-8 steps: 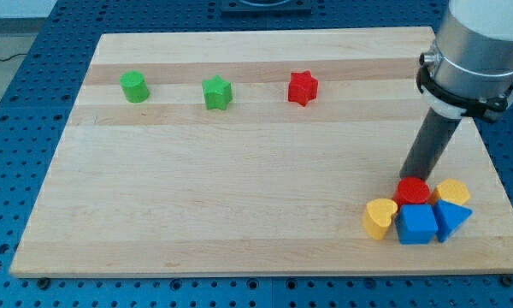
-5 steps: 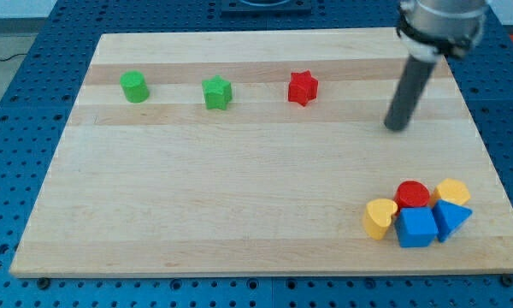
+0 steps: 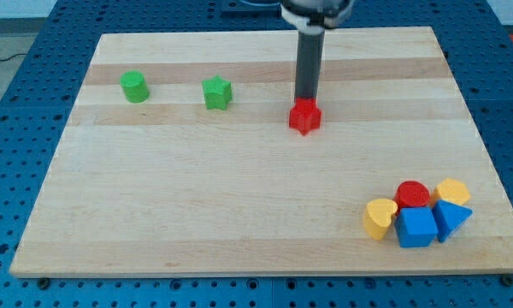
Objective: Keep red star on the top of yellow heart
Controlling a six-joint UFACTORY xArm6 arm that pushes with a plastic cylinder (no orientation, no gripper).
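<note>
The red star (image 3: 304,117) lies on the board's upper middle. My tip (image 3: 305,99) touches its top edge, the dark rod rising straight above it. The yellow heart (image 3: 379,216) lies at the lower right, at the left end of a cluster of blocks, well below and to the right of the star.
Next to the heart are a red cylinder (image 3: 412,194), a blue cube (image 3: 416,226), a blue triangle (image 3: 451,218) and a second yellow block (image 3: 453,191). A green star (image 3: 216,92) and a green cylinder (image 3: 135,86) lie at the upper left. The wooden board (image 3: 197,197) ends near the cluster.
My tip left the cluster at the lower right and swept up and left to the red star. The star has shifted down a little, from about the green blocks' row.
</note>
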